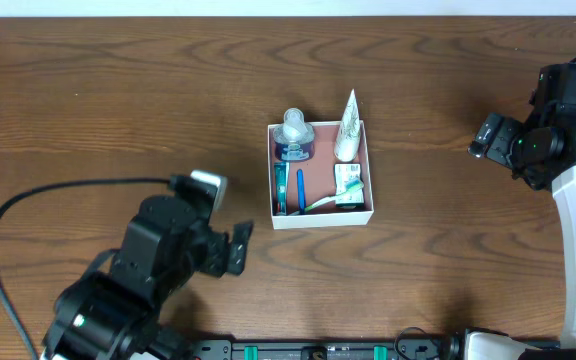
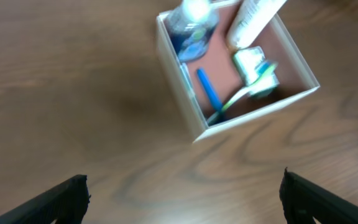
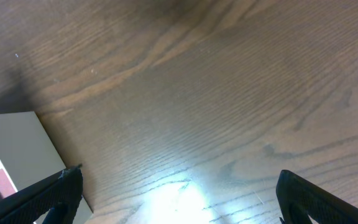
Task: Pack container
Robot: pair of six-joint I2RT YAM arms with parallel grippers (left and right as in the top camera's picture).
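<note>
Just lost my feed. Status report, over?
Left claw open, empty. Right claw open, empty. Container holds bottle, tube, smaller items. Nothing blocking it.

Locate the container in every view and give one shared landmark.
Overhead: the container sits just right of centre.
Left wrist: the container is upper centre-right, skewed.
Right wrist: only its white corner, lower left edge.
Shared landmark: the blue stick inside it; the right wrist shows perhaps a blue sliver of it.
</note>
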